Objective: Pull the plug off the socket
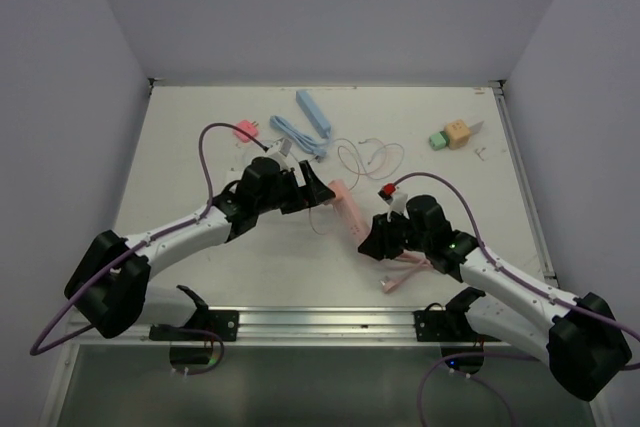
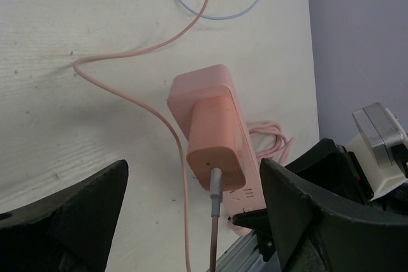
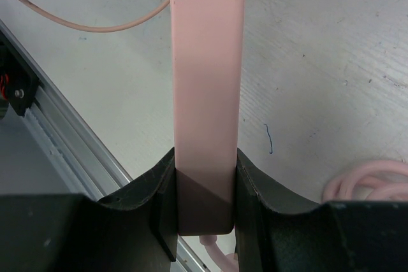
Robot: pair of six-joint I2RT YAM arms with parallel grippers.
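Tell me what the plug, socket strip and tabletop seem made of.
Pink boxy plug: likely moulded plastic, matte, rounded edges. Long pink socket strip: smooth plastic, faint sheen. White tabletop: probably painted wood; grain lines show through.

Smooth matt pink plastic socket (image 3: 207, 81), pink plastic plug (image 2: 217, 138), white grainy scuffed counter (image 2: 64, 144), matt black plastic left tool (image 2: 193, 165)
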